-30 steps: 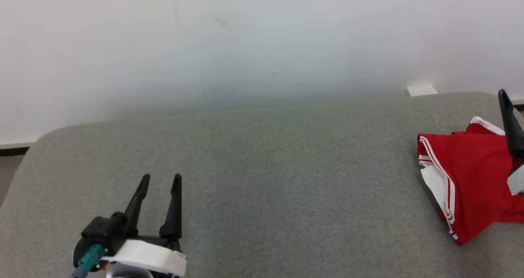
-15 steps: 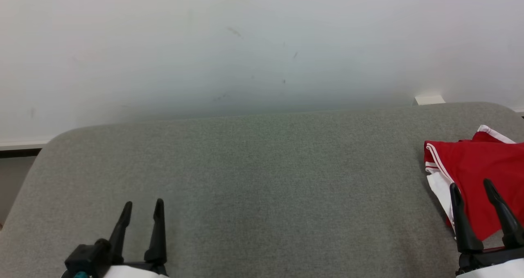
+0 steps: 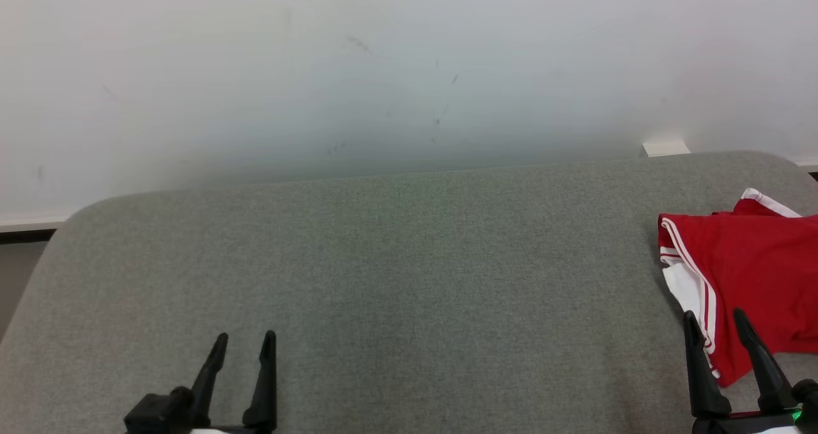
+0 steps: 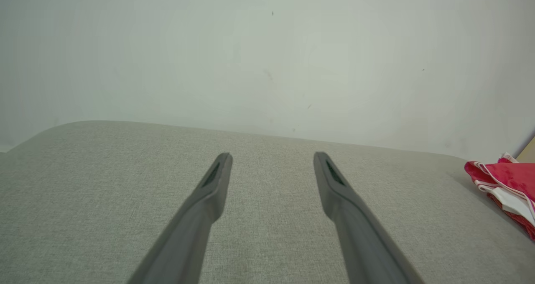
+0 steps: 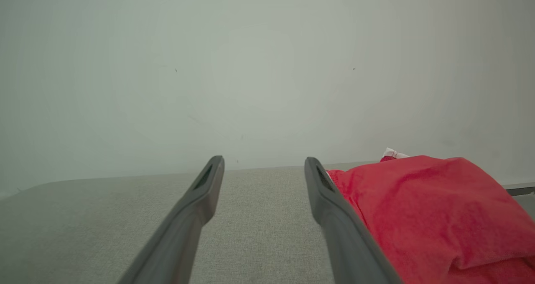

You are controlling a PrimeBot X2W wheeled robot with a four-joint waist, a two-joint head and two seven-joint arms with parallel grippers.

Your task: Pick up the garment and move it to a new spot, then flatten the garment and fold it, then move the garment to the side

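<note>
The garment [image 3: 748, 268] is red with white stripes and a white panel, folded into a compact bundle at the right end of the grey padded surface [image 3: 409, 280]. My right gripper [image 3: 714, 317] stands open at the lower right, its fingertips over the garment's near edge. The right wrist view has the garment [image 5: 422, 208] just right of the open right gripper [image 5: 263, 162], nothing between the fingers. My left gripper [image 3: 244, 339] is open at the lower left, far from the cloth. In the left wrist view the left gripper [image 4: 271, 156] is empty, with the garment [image 4: 503, 188] at far right.
A white wall [image 3: 383, 69] rises right behind the padded surface. A small pale block [image 3: 664, 147] sits at the wall near the garment. The surface's rounded left corner [image 3: 70, 223] drops off to the floor. Bare grey fabric spans the whole middle.
My right gripper came off the garment's far side and now sits at its near edge, open. My left gripper drew back toward the bottom edge. The head camera shifted slightly.
</note>
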